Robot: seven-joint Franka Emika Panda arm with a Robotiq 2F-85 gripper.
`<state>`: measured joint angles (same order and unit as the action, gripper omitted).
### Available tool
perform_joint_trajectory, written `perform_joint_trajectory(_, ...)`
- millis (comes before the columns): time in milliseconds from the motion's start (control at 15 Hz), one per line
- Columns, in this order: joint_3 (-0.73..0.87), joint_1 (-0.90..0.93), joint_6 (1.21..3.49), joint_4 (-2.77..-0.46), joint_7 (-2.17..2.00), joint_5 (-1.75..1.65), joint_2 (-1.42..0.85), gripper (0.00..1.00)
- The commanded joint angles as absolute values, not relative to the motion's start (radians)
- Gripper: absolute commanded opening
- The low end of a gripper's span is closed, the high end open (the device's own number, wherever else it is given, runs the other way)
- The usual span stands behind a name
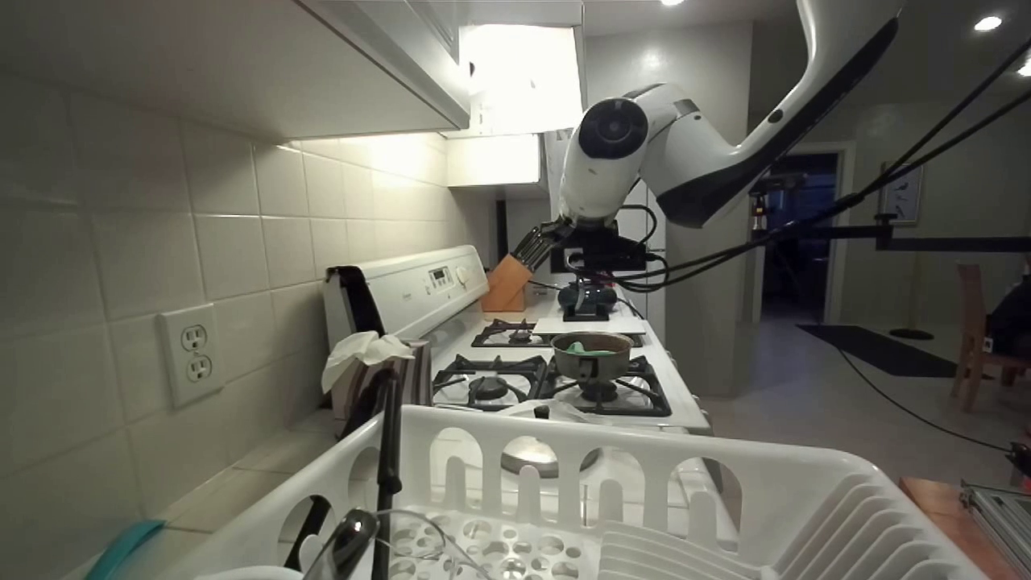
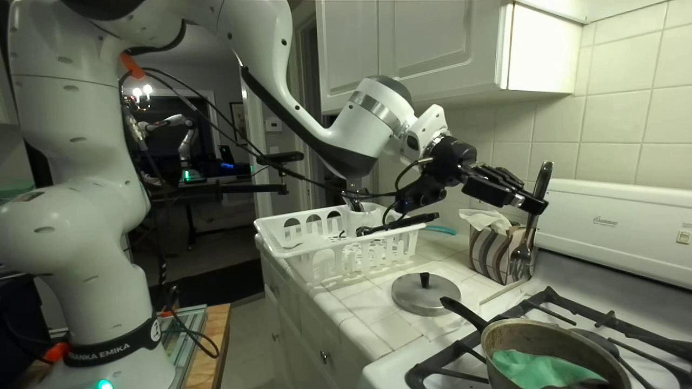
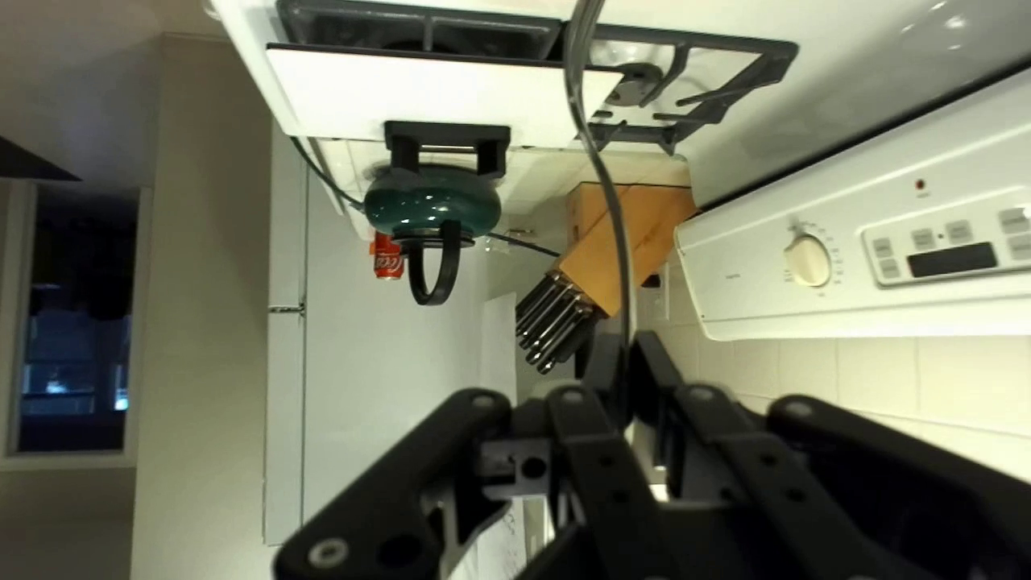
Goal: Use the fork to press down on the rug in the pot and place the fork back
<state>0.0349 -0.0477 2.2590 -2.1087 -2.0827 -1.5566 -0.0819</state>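
The gripper [image 2: 537, 205] is pinching a fork [image 2: 531, 227], its fingers standing nearly together with only the thin metal between them, and in an exterior view the fork is hanging almost upright, leaning slightly, its handle end pointing up and its tines pointing down, apart from the pot [image 2: 551, 340]. In the wrist view the fork's metal shaft is running from the fingertips to the top edge. The pot is sitting on a black grate [image 1: 644, 413] of the white stove [image 1: 683, 407], and a green cloth [image 2: 540, 370] is lying bunched inside it, while the pot handle [image 2: 465, 314] is jutting out toward the tiled counter [image 2: 367, 319]. On that counter a metal lid [image 2: 419, 300] with a black knob is resting, between the stove and a white dish rack [image 1: 789, 483]. In an exterior view a striped tissue box [image 2: 489, 254] is standing behind the fork. In the wrist view a dark green kettle [image 3: 435, 197] is sitting near a white board [image 3: 435, 89] and a knife block [image 3: 592, 254]
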Motion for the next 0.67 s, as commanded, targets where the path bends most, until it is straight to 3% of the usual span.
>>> perform_joint_trajectory(0,0.027,-0.05,2.425,-2.161,-2.057,-1.515,-0.013,0.02)
perform_joint_trajectory(600,0.1,-0.111,2.903,-2.31,-1.536,-1.047,-0.014,0.02)
